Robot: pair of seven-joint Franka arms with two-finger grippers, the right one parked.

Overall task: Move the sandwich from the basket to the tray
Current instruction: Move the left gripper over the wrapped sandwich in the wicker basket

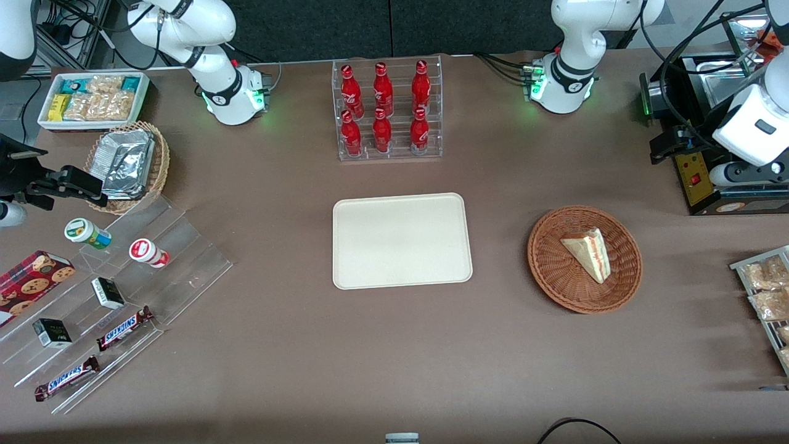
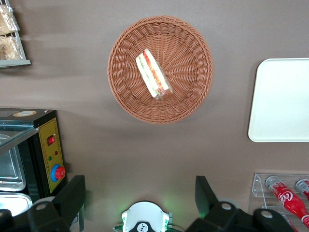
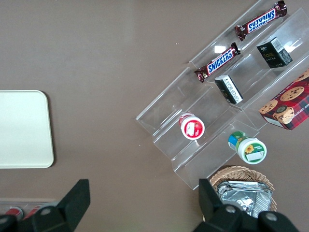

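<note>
The sandwich (image 1: 588, 253) (image 2: 153, 75), a pale wedge with a red and green filling stripe, lies in the round reddish-brown basket (image 1: 555, 290) (image 2: 193, 96). The cream tray (image 1: 400, 240) (image 2: 285, 101) lies flat beside the basket, toward the parked arm's end, with nothing on it. My gripper (image 1: 669, 147) (image 2: 140, 193) hangs high above the table, farther from the front camera than the basket and well apart from it. Its fingers (image 2: 72, 195) are spread wide and hold nothing.
A clear rack of red bottles (image 1: 387, 111) stands farther from the front camera than the tray. A black appliance with a yellow panel (image 1: 696, 179) sits under my gripper. A rack of snack packets (image 1: 767, 290) lies at the working arm's end. Stepped acrylic shelves (image 1: 123, 296) stand at the parked arm's end.
</note>
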